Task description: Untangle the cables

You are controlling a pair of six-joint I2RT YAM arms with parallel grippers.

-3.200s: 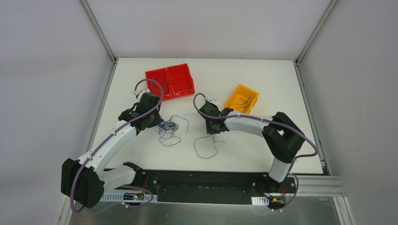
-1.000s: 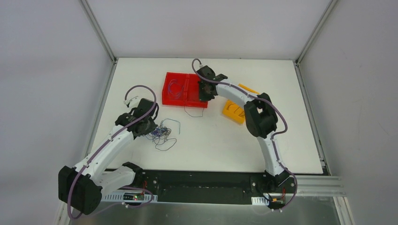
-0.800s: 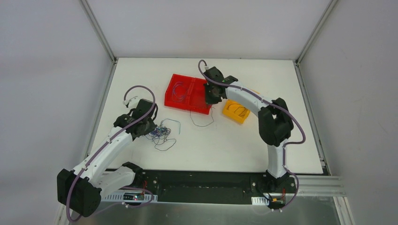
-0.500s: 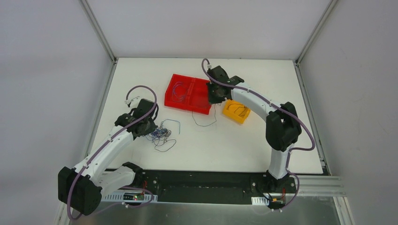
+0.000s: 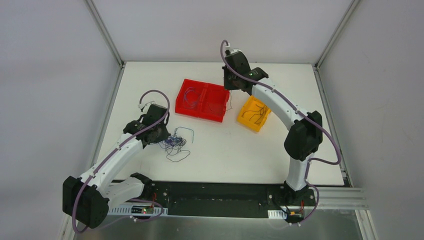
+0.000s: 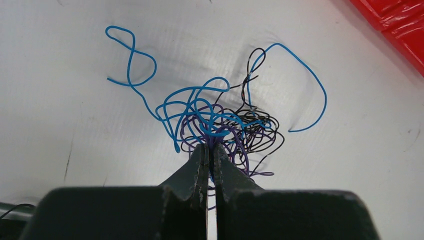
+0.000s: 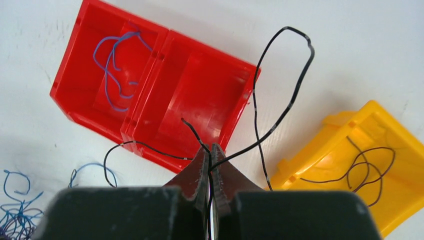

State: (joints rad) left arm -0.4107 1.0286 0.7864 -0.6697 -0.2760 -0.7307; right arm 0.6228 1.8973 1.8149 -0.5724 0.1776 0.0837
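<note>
The right gripper [image 7: 210, 150] had been raised and drawn back since half a second earlier, so the black cable [image 7: 285, 107] pinched in its closed jaws was lifted clear of the table and hung between the red bin [image 7: 243, 102] and the yellow bin [image 7: 350, 119]. One strand was thus judged freed, probably for the yellow bin, where black wire already lay. The tangle [image 6: 225, 125] was left near the left arm, its near strands clamped in the shut left gripper [image 6: 210, 150], little shifted.

You've got a white desk [image 5: 225, 150] carrying: cable tangle [image 5: 175, 142] at left jaws' tips; red bin [image 5: 204, 100] ahead-left of right jaws, yellow bin [image 5: 255, 114] ahead-right.
</note>
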